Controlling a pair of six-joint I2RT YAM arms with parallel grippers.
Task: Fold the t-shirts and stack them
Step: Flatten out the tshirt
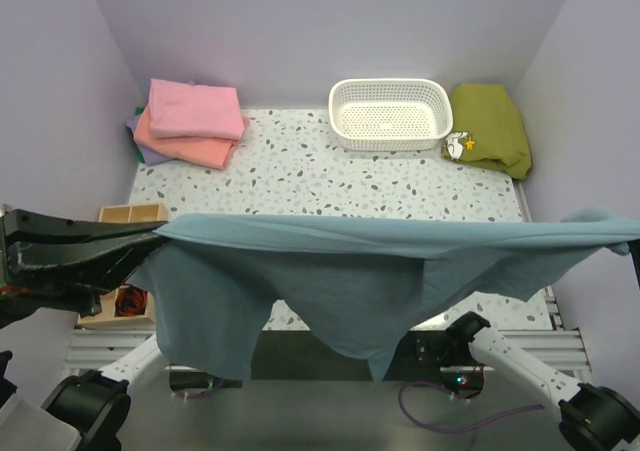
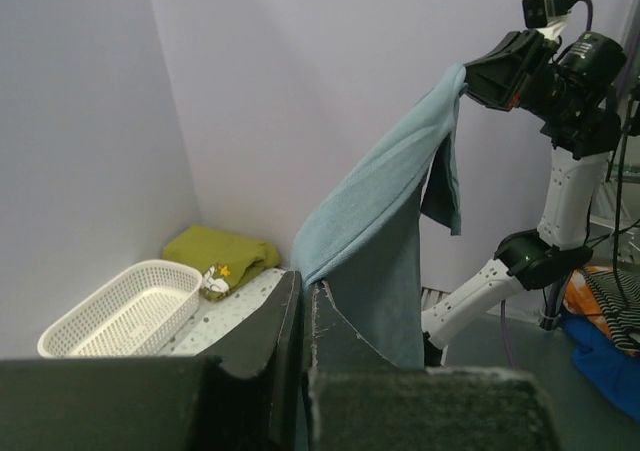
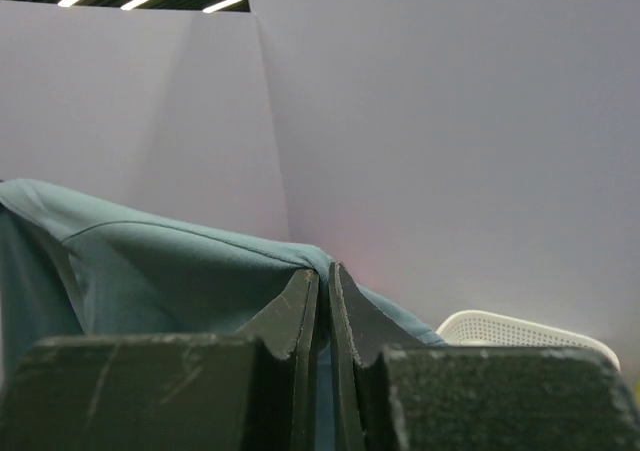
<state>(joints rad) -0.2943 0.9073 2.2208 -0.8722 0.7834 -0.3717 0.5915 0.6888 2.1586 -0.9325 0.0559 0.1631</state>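
left claw (image 2: 305, 296) and right claw (image 3: 323, 276) each pinched shut on the blue-grey t-shirt (image 1: 350, 271), stretched mid-air above the bench (image 1: 330, 181); folded pink-topped stack (image 1: 190, 126) sits back-left, this one's fold and stacking not yet done.

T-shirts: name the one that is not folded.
The blue-grey t-shirt, hanging stretched between the left pincer and right pincer; the pink, salmon and lavender ones lie folded in the far-left stack.
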